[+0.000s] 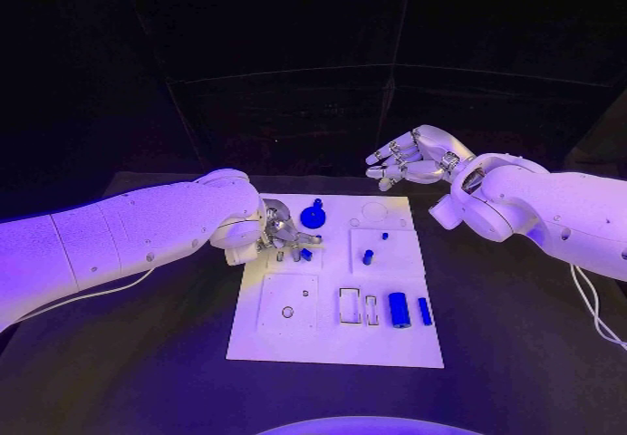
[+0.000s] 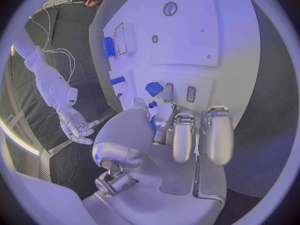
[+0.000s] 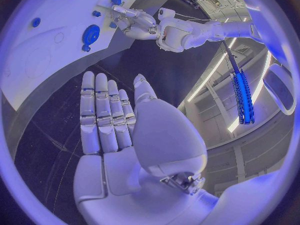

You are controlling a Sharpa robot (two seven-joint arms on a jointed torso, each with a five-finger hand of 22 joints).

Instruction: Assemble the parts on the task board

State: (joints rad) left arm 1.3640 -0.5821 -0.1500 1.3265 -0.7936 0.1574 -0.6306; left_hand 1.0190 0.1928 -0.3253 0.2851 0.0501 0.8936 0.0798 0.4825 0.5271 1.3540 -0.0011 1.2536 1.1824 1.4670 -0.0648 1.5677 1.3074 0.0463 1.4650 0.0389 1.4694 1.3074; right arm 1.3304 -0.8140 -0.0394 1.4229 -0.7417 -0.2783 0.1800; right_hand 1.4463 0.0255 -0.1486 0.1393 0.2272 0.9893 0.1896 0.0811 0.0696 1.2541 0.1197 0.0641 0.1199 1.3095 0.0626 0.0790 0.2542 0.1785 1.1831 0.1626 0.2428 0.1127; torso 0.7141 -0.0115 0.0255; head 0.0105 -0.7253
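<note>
Two hands seen: left hand (image 1: 277,237) pinched on small blue part (image 1: 306,255) at task board (image 1: 327,349) left edge; right hand (image 1: 411,156) part open, empty, beyond board's far edge.

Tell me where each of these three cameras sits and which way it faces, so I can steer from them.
Head view: from the robot's head, looking down on the task board, both arms entering from the sides.
Left wrist view: behind the left hand, facing the board, fingers down at a small blue part.
Right wrist view: behind the right hand, raised off the board, fingers side by side.
Shared: all three show the board and the round blue part.
</note>
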